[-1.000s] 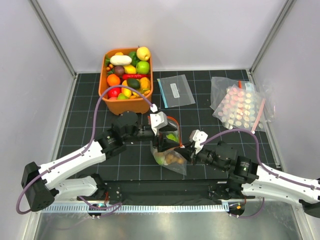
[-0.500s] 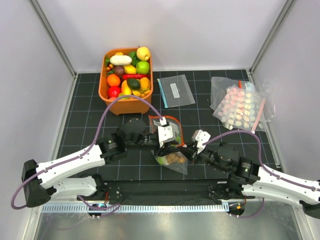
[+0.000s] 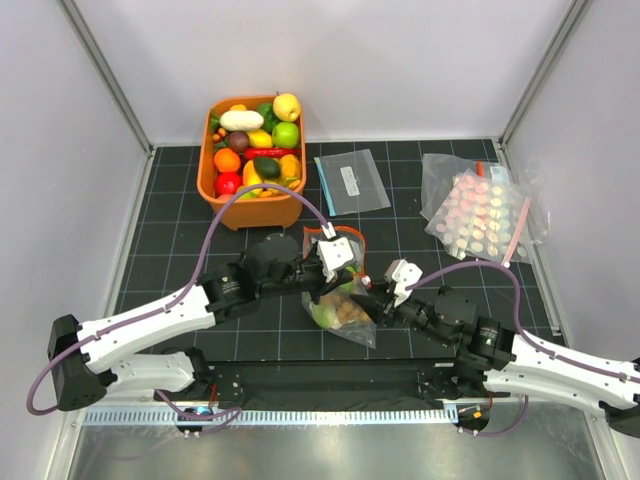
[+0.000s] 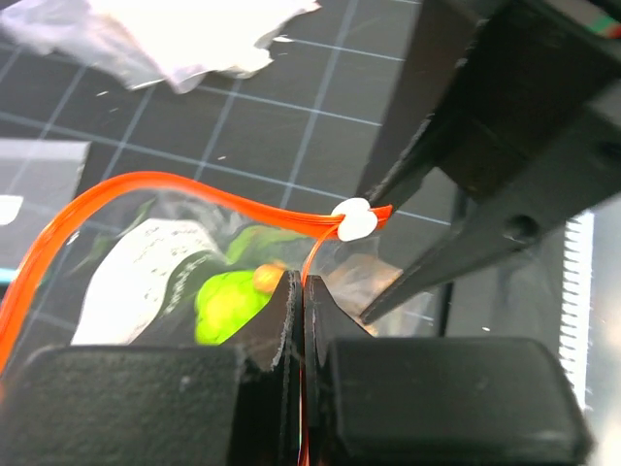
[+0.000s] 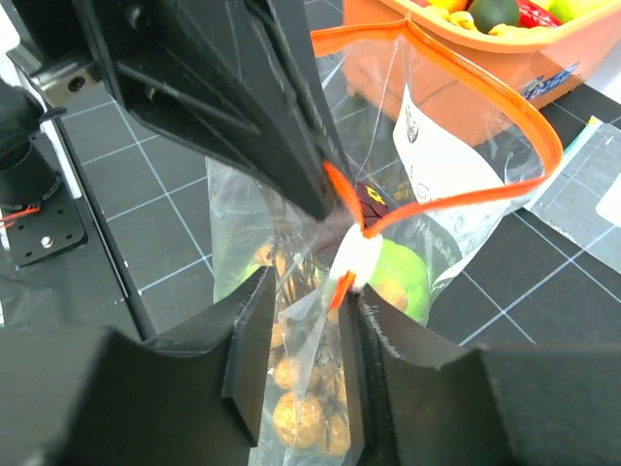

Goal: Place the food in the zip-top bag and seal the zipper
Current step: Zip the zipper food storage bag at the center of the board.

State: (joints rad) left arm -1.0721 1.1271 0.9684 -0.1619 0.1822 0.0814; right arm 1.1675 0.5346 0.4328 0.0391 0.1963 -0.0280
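Food point(image 5: 398, 277) status?
— Inside the bag point(image 3: 352, 330). Left gripper point(image 4: 296, 320) clamps its zipper point(image 4: 146, 183); right gripper point(image 5: 301, 330), facing, stands parted around the slider point(image 5: 354, 257). Mouth gapes: sealing remains

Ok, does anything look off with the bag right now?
Nothing is spilled, but the zipper gapes in a wide loop at the mouth of the zip-top bag, meeting only beside the white slider, where the left end effector pinches it.

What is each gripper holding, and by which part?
The left gripper pinches the zip-top bag by its zipper, near the white slider. The right gripper straddles that end; it is parted and holds nothing.
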